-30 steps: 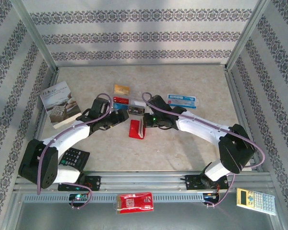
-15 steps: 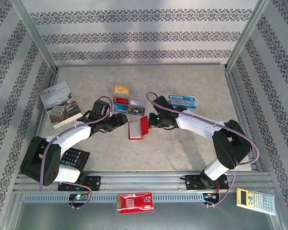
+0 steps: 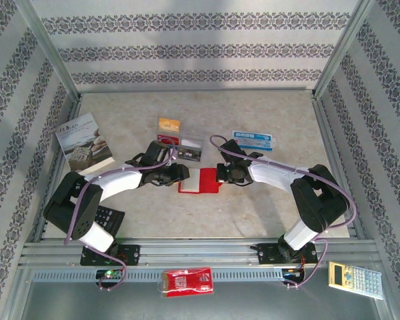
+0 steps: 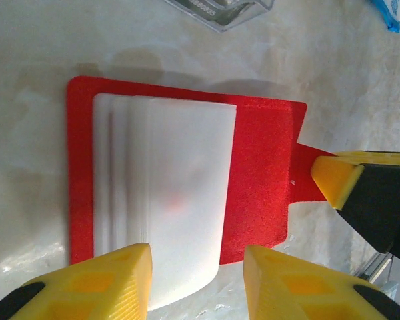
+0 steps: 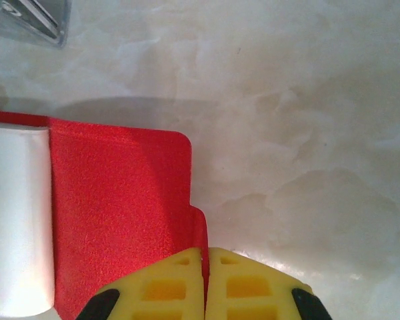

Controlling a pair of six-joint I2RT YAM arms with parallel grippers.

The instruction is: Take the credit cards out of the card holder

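The left arm (image 3: 113, 181) and right arm (image 3: 280, 175) are stretched low, forearms angled inward toward each other. The left gripper (image 4: 197, 267) is seen with fingers parted. The right gripper (image 5: 205, 267) is clamped tight on the card holder's (image 5: 120, 200) right tab.

This is a robotics lab test cell. Bare aluminium frame posts (image 3: 50, 57) carry flat panels of grey-and-white patterned wallpaper (image 3: 200, 50), which stand in as walls around a beige marble-look bench (image 3: 207, 217). A white-and-black left arm (image 3: 113, 180) and a matching right arm (image 3: 280, 175) are bolted to an aluminium rail (image 3: 200, 252) at the near edge, with a grey slotted cable duct (image 3: 253, 274) just in front of it. Small office props lie about: a printed booklet (image 3: 85, 142), a black calculator (image 3: 107, 217), a yellow-and-grey calculator (image 3: 355, 279) and a red folding card holder (image 3: 207, 184).
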